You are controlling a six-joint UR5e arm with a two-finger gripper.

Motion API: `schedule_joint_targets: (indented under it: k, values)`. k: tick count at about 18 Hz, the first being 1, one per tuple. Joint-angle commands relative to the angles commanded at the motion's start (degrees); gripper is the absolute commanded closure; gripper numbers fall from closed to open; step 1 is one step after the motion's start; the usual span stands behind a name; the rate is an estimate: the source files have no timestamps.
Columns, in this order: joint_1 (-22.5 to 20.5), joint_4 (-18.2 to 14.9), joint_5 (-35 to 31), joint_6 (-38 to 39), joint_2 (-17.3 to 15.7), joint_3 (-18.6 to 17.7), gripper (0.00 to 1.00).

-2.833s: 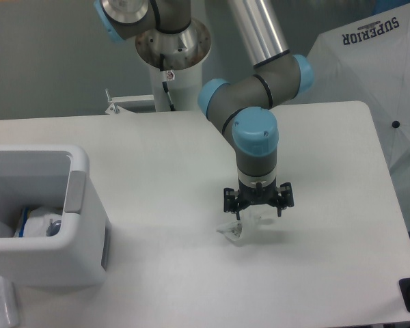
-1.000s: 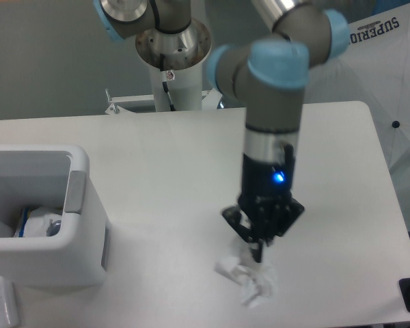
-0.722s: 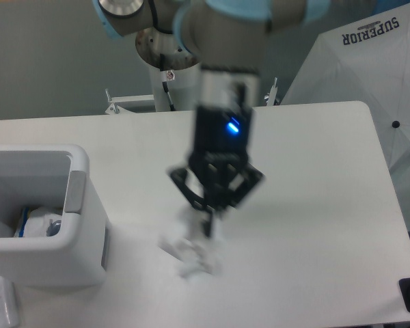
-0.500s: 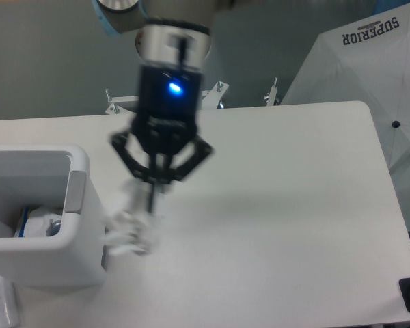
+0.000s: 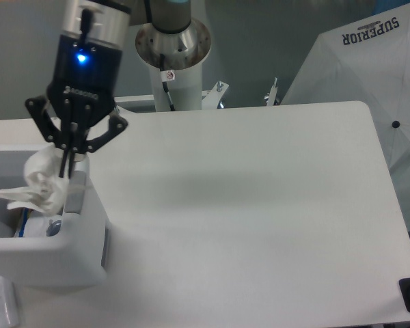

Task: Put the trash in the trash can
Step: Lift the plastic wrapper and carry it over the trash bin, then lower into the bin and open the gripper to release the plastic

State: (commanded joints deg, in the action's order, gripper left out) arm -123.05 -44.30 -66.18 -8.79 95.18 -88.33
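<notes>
My gripper (image 5: 63,164) hangs over the right side of the white trash can (image 5: 75,253) at the table's left edge. It is shut on a crumpled whitish piece of trash (image 5: 39,186), which dangles above the bin's opening. Inside the can lies other litter with white and blue parts (image 5: 35,224). The can's grey strip (image 5: 74,193) faces up on its right rim.
The arm's base column (image 5: 172,51) stands at the back of the white table (image 5: 260,205). A white cover printed SUPERIOR (image 5: 369,55) sits at the right. A flat crinkled wrapper (image 5: 0,301) shows at the bottom left corner.
The gripper has carried the trash from the table's middle right, lifting it and sweeping left until it hangs over the trash can.
</notes>
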Motion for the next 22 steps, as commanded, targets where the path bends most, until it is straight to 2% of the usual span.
schedule_joint_targets:
  k: [7,12,14,15,18,22]
  values:
    - [2.0,0.1,0.0,-2.7,0.4,-3.9,1.00]
    - [3.0,0.0,-0.1,-2.8,2.3,-4.7,1.00]
    - [3.1,0.1,-0.1,-2.9,3.0,-4.7,0.76]
    - [3.1,0.2,-0.1,-2.9,3.1,-4.7,0.68]
    - [3.5,0.3,0.0,-7.0,2.9,-4.0,0.01]
    - [3.8,0.2,-0.2,-8.0,2.6,-3.4,0.00]
